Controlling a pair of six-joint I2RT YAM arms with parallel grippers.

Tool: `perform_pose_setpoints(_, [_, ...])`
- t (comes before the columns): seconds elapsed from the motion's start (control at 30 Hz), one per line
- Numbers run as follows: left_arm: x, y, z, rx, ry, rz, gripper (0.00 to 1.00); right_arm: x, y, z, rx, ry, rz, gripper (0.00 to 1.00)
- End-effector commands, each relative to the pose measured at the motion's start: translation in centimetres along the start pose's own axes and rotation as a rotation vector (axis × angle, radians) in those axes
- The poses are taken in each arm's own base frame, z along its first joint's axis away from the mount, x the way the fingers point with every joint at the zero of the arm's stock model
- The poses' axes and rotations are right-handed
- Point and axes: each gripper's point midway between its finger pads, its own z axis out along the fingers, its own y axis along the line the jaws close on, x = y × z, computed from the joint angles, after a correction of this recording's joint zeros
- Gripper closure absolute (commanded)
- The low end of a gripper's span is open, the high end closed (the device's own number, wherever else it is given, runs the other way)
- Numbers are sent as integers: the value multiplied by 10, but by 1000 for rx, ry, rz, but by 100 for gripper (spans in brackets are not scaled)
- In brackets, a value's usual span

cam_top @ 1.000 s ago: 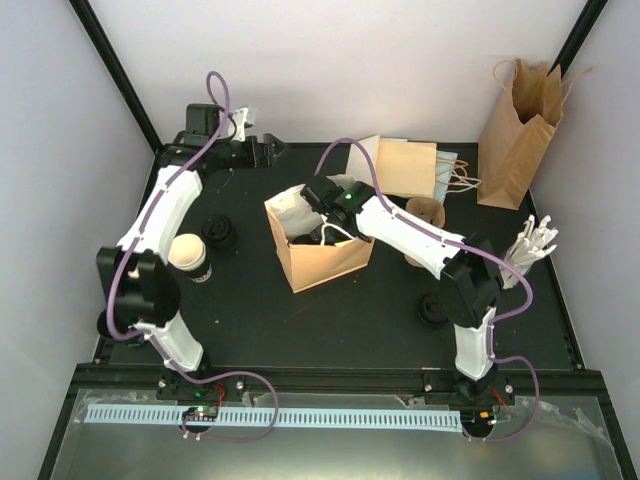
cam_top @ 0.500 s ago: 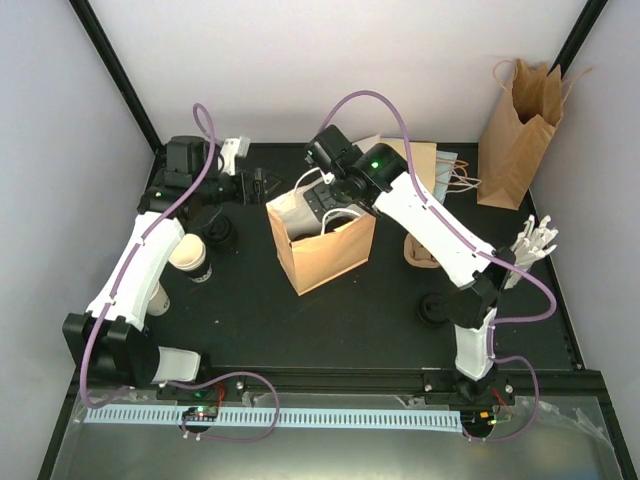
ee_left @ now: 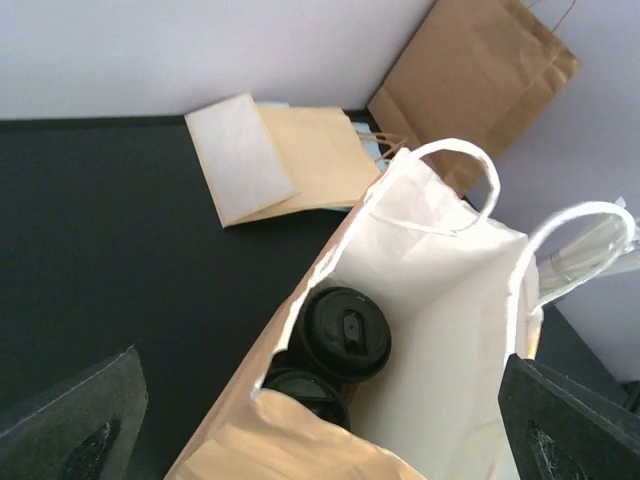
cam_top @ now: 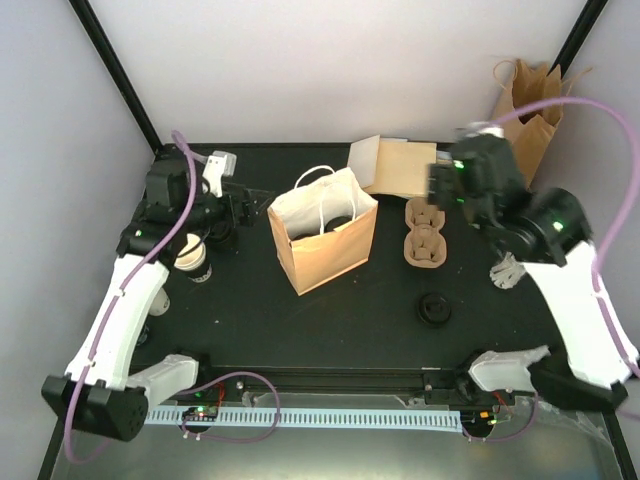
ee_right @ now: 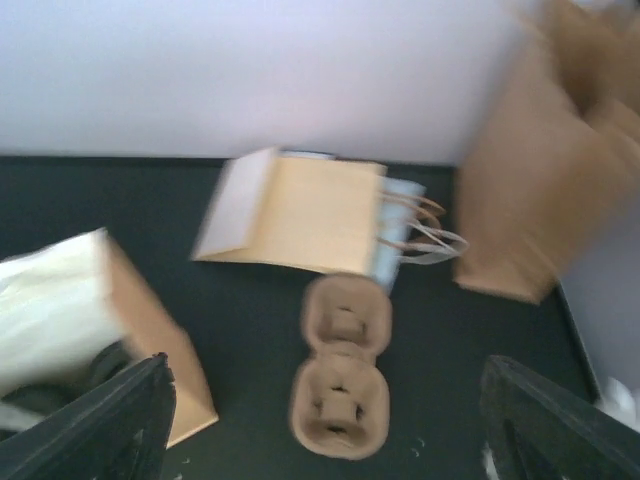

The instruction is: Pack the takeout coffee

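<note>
A: Tan kraft bag [cam_top: 322, 245] holds two black-lidded cups [ee_left: 345, 332]. At least one cup [cam_top: 190, 256] sits on the bench [cam_top: 330, 325] left of the bag, unpacked.
B: Claws?
A: Left claw [ee_left: 320, 425] and right claw [ee_right: 330, 420] are both spread wide, empty. Left wrist shows the lids clearly; overhead, just a dark patch.

wht arms [cam_top: 125, 300], blk joints [cam_top: 95, 405], purple(?) cables [cam_top: 560, 100]

Open kraft bag [cam_top: 325, 255], flat bags [cam_top: 400, 165], cup carrier [cam_top: 424, 233]
</note>
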Motion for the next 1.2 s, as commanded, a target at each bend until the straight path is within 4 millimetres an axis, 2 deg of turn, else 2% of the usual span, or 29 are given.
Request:
perform_pose_setpoints(0.0, [2, -5, -23, -53, -71, 13, 1, 58, -87, 4, 285, 131, 220, 21])
perform_pose_setpoints(0.07, [8, -10, -30, -45, -92, 23, 1, 88, -113, 1, 374, 188, 280, 24])
perform_pose_setpoints(0.17, [21, -15, -38, -26, -105, 38, 1, 121, -131, 3, 431, 266, 356, 33])
perform_pose_setpoints(0.3, [39, -19, -44, -1, -98, 52, 1, 142, -148, 14, 517, 330, 378, 48])
perform_pose_setpoints(0.47, [51, -18, -45, 3, -97, 79, 1, 171, -176, 32, 705, 438, 354, 47])
perform_pose_setpoints(0.57, [52, -17, -44, 0, -96, 90, 1, 173, -188, 44, 747, 431, 364, 48])
perform_pose_setpoints(0.73, [53, -18, -43, 10, -95, 90, 1, 159, -206, 64, 810, 427, 350, 47])
perform_pose_setpoints(0.93, [52, -19, -41, 11, -90, 94, 1, 148, -214, 92, 795, 442, 367, 47])
perform_pose_setpoints(1.17, [53, -17, -40, 3, -86, 96, 1, 162, -233, 110, 796, 501, 390, 47])
